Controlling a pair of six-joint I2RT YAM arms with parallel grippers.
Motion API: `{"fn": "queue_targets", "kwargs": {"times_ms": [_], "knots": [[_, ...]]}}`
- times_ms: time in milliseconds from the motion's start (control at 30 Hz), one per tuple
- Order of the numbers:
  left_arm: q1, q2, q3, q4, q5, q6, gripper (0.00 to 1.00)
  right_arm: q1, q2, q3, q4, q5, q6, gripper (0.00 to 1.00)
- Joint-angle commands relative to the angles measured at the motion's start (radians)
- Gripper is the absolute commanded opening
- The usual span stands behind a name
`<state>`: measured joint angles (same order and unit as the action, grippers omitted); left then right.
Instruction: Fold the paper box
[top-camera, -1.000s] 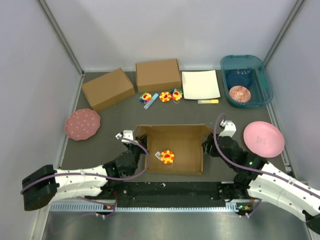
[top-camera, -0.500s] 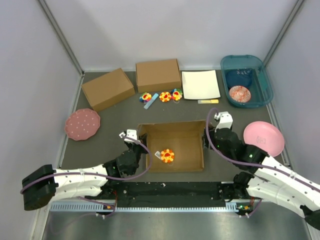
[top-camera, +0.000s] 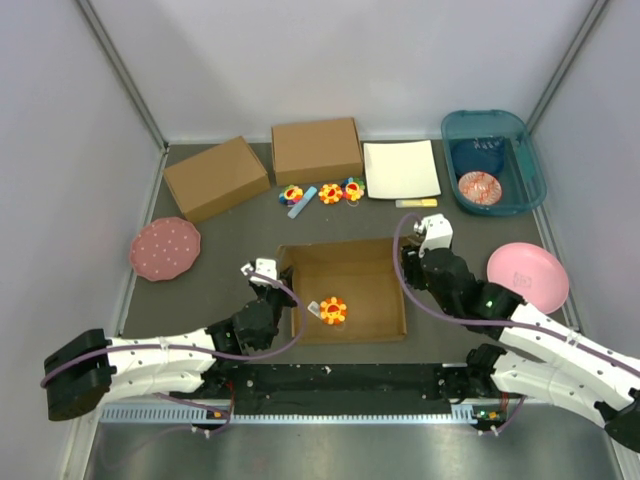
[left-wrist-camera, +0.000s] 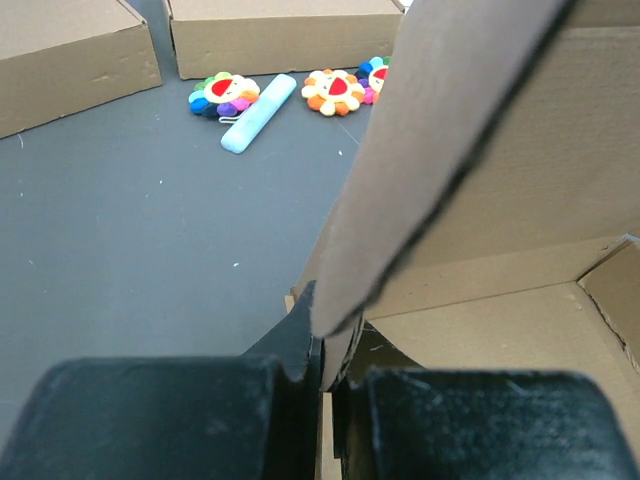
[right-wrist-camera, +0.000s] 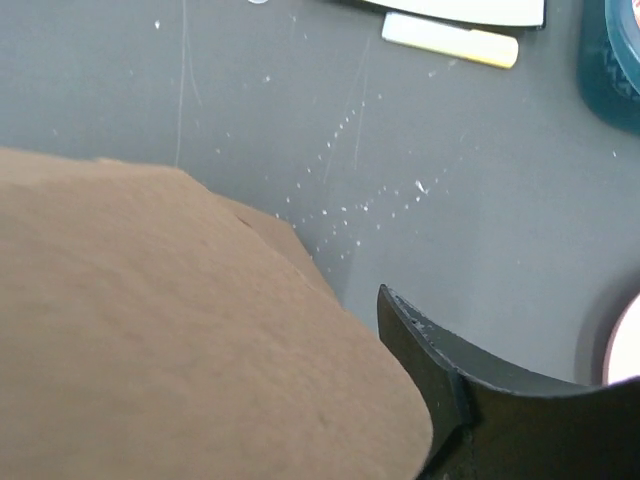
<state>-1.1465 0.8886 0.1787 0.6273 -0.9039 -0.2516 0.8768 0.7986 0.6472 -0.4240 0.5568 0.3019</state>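
Right wrist view: the paper box (right-wrist-camera: 170, 330) fills the lower left, blurred and cut by the frame. One finger (right-wrist-camera: 500, 420) of the right gripper (top-camera: 410, 268) shows; the other is hidden by the cardboard, so its grip cannot be told. Left wrist view: the box's raised wall hides part of one flower toy (left-wrist-camera: 375, 74). Top view: the teal bin (top-camera: 483, 114) holds a round red-and-white dish and a dark blue item.

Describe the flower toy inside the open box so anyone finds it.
Find the open paper box in the middle of the grey table. One orange flower toy lies on its floor, alone; the other three flowers sit outside, near the closed boxes behind.
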Motion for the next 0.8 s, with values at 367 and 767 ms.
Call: {"fn": "queue_targets", "kwargs": {"times_ms": [367,767], "knots": [[-0.001,0.032,0.070,-0.006,-0.001,0.032,0.00,0.011,0.017,-0.037,0.177,-0.006,-0.044,0.38],[0.001,0.058,0.104,-0.051,0.008,0.023,0.00,-0.007,0.036,-0.052,0.140,0.000,0.006,0.50]]}}
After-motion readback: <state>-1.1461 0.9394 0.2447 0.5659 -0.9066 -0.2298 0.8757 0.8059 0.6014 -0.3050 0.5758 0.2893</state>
